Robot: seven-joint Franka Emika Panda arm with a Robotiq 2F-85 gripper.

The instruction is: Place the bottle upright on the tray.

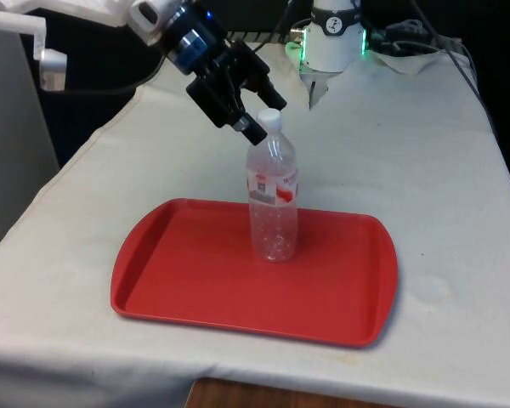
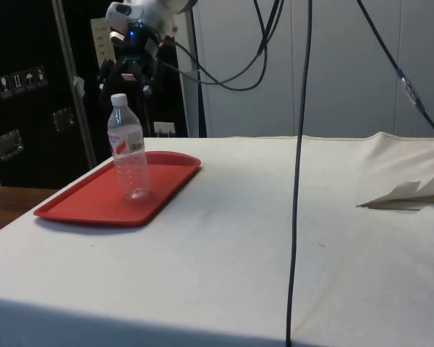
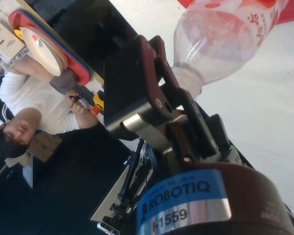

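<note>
A clear plastic bottle point(image 1: 274, 191) with a white cap stands upright near the middle of the red tray point(image 1: 187, 280) on the white-clothed table point(image 1: 442, 170). From where you watch in the front view, the black gripper point(image 1: 259, 115) hangs at about ten o'clock of the cap, tilted, with both fingertips clear of the cap. In the side view the gripper point(image 2: 130, 76) sits just above and behind the bottle point(image 2: 129, 148). In the wrist view the bottle's neck point(image 3: 188, 83) lies beside the fingers point(image 3: 147, 78), not clearly clamped between them; they look parted and empty.

Your risk, judged from this, is a topple. The bottle appears empty and light, tall on a narrow base, and a fingertip dragging sideways across the cap as the arm withdraws could tip it onto the tray point(image 2: 94, 206). A retreat straight up and away toward ten o'clock, clear of the cap, would avoid that. A person point(image 3: 24, 107) in a white top shows in the wrist view.
</note>
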